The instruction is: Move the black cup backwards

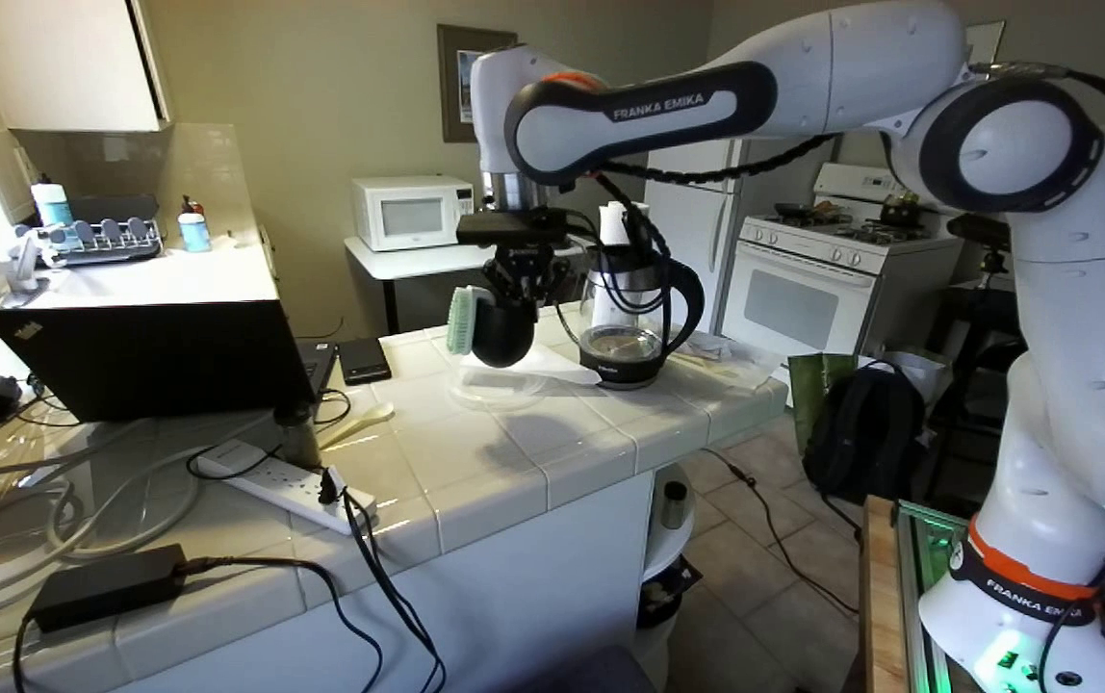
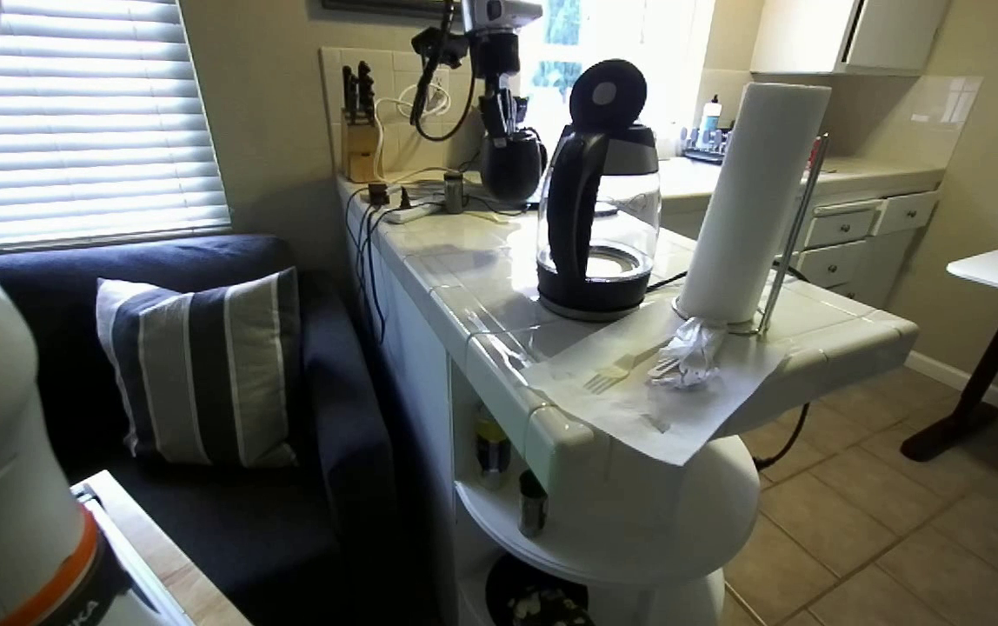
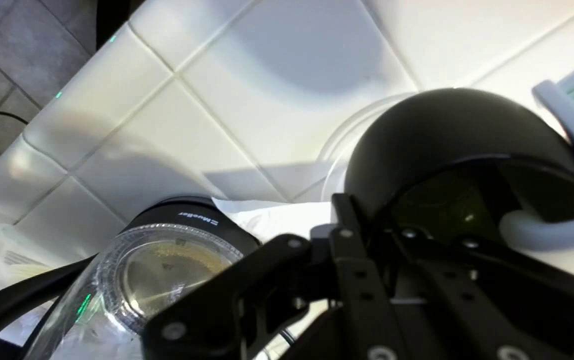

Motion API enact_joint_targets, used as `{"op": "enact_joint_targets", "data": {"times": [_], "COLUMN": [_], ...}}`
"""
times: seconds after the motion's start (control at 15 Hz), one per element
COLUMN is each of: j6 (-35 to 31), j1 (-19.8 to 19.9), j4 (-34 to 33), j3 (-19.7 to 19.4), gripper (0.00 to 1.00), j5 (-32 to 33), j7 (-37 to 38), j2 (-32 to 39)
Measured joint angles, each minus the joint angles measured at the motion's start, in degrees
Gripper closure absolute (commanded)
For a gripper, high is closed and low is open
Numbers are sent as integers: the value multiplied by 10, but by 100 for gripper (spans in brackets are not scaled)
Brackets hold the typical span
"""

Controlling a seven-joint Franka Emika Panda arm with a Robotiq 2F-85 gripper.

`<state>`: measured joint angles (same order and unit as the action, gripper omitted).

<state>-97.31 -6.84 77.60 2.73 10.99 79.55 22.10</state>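
- "FRANKA EMIKA" on a black panel (image 1: 660,106) of the robot arm (image 1: 870,67)
- "FRANKA EMIKA" on the black band (image 1: 1029,599) near its foot (image 1: 976,626)
- "Mueller," upside down in the wrist view, on the kettle base (image 3: 229,232)

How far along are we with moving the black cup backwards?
Apparently done: grasp and lift; the fingers hold the black cup at its rim, and a shadow lies on the counter apart from it. In hand: the cup hangs above the counter; whether it is far enough back, these views don't settle. Left: any further carry, then likely lowering it and opening the fingers, closed on it.
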Motion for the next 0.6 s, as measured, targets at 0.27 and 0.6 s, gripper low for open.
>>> {"op": "enact_joint_targets", "data": {"times": [0.27,0.6], "j6": [22,102], "j1": [-7,-7], "j4": [-97,-212], "j3": [-20,-44], "gripper": [97,97], "j5": [-5,-17], "j7": [45,58], "j2": [98,181]}}
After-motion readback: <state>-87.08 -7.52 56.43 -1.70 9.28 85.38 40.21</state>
